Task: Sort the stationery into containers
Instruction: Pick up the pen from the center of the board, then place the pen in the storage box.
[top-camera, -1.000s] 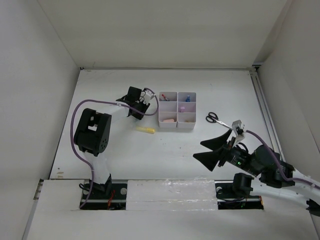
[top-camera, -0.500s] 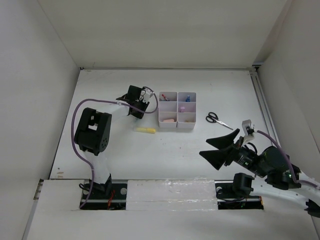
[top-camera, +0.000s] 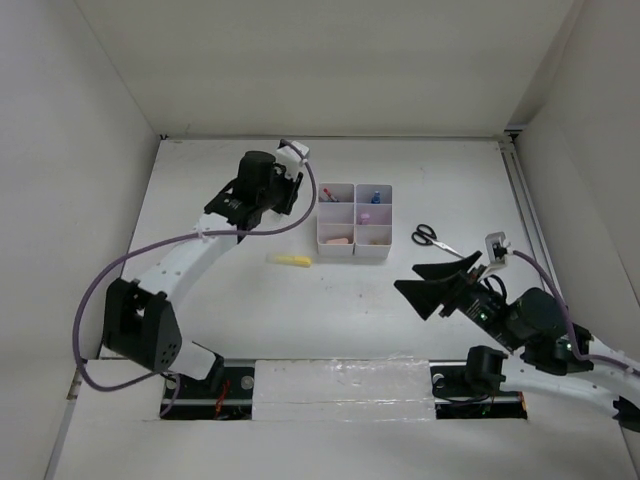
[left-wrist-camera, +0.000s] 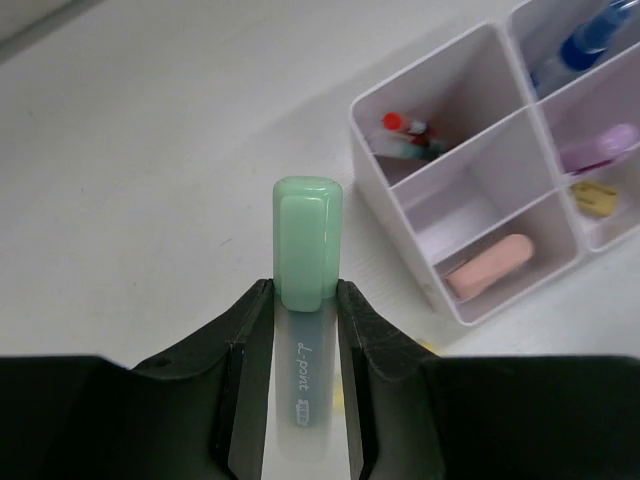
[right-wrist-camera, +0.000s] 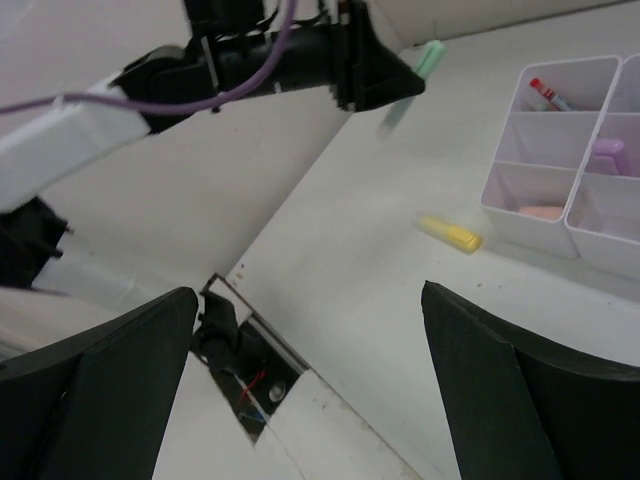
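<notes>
From above, the left arm (top-camera: 200, 250) has swung up off the worktop (top-camera: 250, 310) and now reaches in beside the white tray (top-camera: 368, 251). The yellow highlighter (top-camera: 292, 260) and the scissors (top-camera: 430, 236) lie outside it. At its wrist, the left fingers (left-wrist-camera: 250, 325) are clamped on the green highlighter (left-wrist-camera: 308, 235), held just short of the compartments, so dropping it in looks next. From the right wrist, the right fingers (right-wrist-camera: 110, 390) hang wide apart, empty.

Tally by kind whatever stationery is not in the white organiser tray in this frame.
Highlighters: 2 (green highlighter in the left pincer, yellow highlighter on the table)
Scissors: 1
Total: 3
</notes>
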